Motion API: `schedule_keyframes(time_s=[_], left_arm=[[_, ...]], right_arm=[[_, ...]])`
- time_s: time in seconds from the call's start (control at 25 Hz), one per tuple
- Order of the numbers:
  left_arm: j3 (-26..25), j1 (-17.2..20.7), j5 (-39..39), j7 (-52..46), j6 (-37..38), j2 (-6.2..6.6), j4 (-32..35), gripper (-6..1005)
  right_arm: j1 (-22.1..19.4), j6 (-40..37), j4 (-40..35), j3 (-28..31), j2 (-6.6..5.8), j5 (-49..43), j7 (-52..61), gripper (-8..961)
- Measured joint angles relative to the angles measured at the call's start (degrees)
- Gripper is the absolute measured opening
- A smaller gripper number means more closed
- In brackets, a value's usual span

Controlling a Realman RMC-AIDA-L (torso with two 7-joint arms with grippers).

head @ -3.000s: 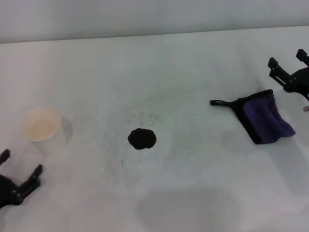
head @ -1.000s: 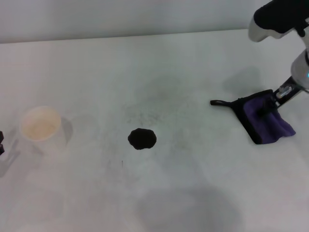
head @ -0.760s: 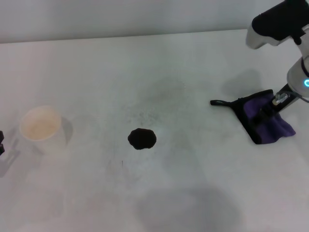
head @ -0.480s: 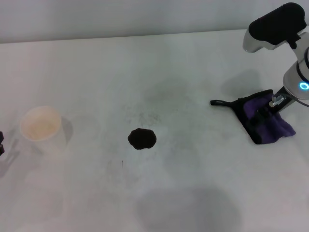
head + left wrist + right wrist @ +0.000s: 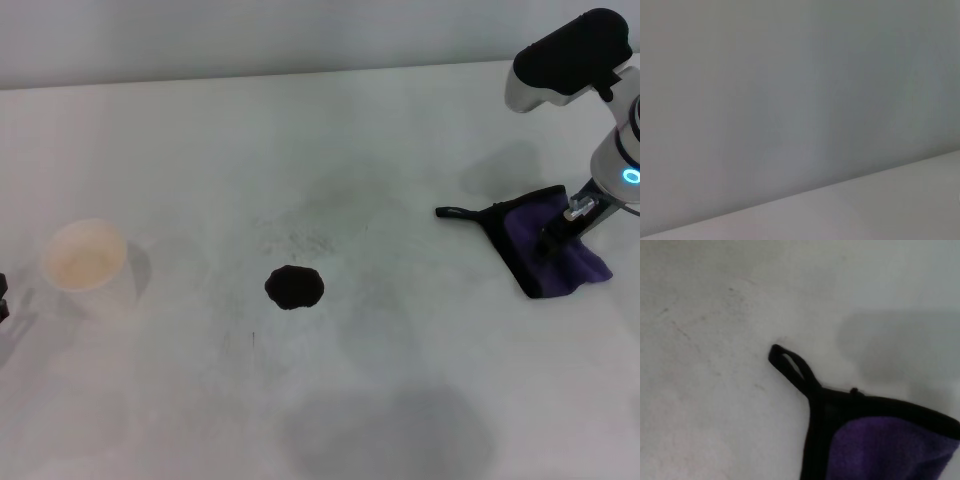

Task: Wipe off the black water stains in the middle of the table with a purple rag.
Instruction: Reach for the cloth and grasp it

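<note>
Lying nearest on the white table (image 5: 400,380): the black water stains (image 5: 294,287), one ragged dark blot near the middle, dry-edged and untouched. Standing well to the left of it, a paper cup (image 5: 86,261), upright. Just past the cup at the left border, a sliver of the left gripper (image 5: 3,297), cut off, fingers impossible to read. Resting farther back on the right: the purple rag (image 5: 545,245), flat on the table, well apart from the blot, black loop strap (image 5: 455,212) pointing toward the middle. Pressing down on the rag's purple part, the right gripper (image 5: 556,236), tips buried in the cloth, so open or closed cannot be told.

Seen only from the right wrist: the strap (image 5: 792,367) as an open loop lying flat, joined to the black trim around the rag (image 5: 880,450), with no fingers in sight. Seen from the left wrist: only blank wall and a strip of table (image 5: 880,210).
</note>
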Motion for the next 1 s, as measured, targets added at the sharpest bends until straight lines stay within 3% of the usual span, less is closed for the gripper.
schedule_keyframes(time_s=[0.12, 0.2, 0.44, 1.0], left_arm=[[0.03, -0.15, 0.0, 0.0, 0.21, 0.0, 0.0, 890], [0.06, -0.17, 0.0, 0.0, 0.43, 0.0, 0.0, 890], [0.09, -0.29, 0.0, 0.0, 0.83, 0.0, 0.0, 890], [0.09, -0.92, 0.0, 0.0, 1.68, 0.0, 0.0, 890]], right_arm=[[0.37, -0.38, -0.94, 0.55, -0.19, -0.25, -0.01, 698], [0.65, -0.57, -1.75, 1.35, -0.26, -0.26, -0.23, 446], [2.04, -1.52, -5.12, 1.75, -0.22, -1.48, -0.42, 373], [2.67, -2.51, -6.78, 1.27, -0.12, -1.63, -0.7, 358]])
